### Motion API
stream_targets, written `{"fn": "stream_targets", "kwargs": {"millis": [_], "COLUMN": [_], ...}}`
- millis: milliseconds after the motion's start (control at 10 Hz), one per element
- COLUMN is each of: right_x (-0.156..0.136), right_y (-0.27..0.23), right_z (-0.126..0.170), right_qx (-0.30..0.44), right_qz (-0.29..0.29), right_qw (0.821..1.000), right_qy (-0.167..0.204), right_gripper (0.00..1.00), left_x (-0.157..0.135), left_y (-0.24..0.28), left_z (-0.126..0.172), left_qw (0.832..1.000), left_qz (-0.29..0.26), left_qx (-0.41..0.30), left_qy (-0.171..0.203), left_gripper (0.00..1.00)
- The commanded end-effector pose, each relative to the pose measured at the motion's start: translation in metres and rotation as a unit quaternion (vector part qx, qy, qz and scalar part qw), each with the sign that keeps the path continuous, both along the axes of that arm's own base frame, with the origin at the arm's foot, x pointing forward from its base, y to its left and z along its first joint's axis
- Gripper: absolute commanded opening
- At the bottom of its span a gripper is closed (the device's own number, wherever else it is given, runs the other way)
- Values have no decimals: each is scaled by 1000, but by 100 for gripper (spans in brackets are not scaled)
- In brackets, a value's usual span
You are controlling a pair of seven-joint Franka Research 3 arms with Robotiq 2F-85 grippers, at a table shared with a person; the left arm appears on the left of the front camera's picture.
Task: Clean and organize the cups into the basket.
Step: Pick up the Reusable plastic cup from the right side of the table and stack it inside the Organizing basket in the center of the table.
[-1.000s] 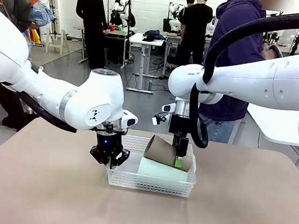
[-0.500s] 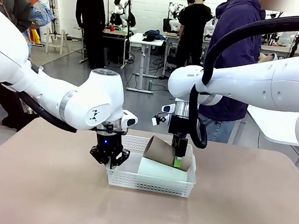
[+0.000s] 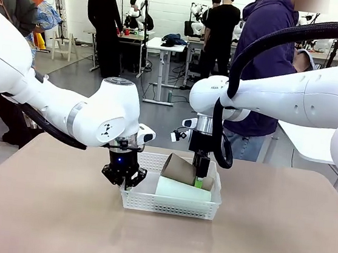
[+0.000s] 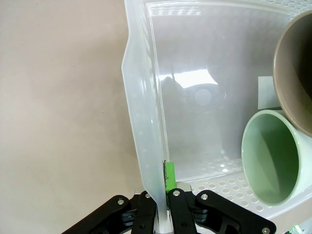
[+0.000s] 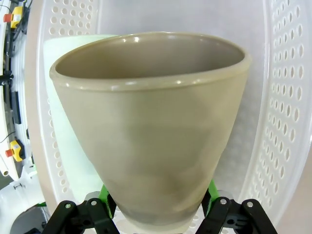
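Here, the left gripper (image 4: 163,195) is pinched tight on the left wall of the white basket (image 4: 144,122), one finger on each side. The right gripper (image 5: 157,197) straddles the narrow base of a tan cup (image 5: 151,126); whether its pads press the cup cannot be told. The tan cup leans tilted on a mint green cup (image 3: 183,190) lying in the basket, mid-table (image 3: 55,217).

basket (image 3: 169,207): white plastic, faintly see-through; perforated walls, smooth glossy floor catching light.
tan cup (image 5: 151,126): smooth, matt body, slight sheen along the rim.
mint cup (image 4: 270,163): smooth, soft satin sheen inside.
desk (image 3: 43,210): beige top, smooth, matt.
left hand (image 4: 163,214): black, hard, semi-matt links with metal screws; matt green pad (image 4: 169,175).
arm shells (image 3: 97,115): glossy white.
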State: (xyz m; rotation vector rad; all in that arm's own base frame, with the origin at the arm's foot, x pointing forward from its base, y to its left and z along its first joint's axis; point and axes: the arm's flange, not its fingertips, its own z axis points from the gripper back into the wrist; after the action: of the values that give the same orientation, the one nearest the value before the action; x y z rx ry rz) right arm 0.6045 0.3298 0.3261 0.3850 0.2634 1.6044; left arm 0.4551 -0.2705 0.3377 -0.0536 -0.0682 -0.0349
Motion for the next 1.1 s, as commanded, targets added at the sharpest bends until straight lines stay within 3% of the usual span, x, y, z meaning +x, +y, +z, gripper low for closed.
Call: {"fn": "stream_targets", "kwargs": {"millis": [0, 100, 600, 700, 1000], "right_x": [10, 9, -2, -15, -68], "right_y": [0, -1, 1, 0, -13], "right_z": [-8, -8, 0, 10, 59], "right_qx": [-7, -6, 6, 10, 13], "right_qz": [-15, -14, -3, 1, 5], "right_qw": [1000, 1000, 1000, 1000, 998], "right_qy": [-14, -13, -10, -9, -62], "right_gripper": [88, 100, 100, 100, 100], "left_x": [-2, -2, -2, -2, -2], "left_y": [0, 0, 0, 0, 0], "left_z": [-2, -2, -2, -2, -2], "left_qw": [1000, 1000, 1000, 1000, 1000], "left_qz": [-1, -1, -1, -1, -1], "left_qx": [1, 1, 1, 1, 1], "left_qy": [0, 0, 0, 0, 0], "left_gripper": [0, 0, 0, 0, 0]}}
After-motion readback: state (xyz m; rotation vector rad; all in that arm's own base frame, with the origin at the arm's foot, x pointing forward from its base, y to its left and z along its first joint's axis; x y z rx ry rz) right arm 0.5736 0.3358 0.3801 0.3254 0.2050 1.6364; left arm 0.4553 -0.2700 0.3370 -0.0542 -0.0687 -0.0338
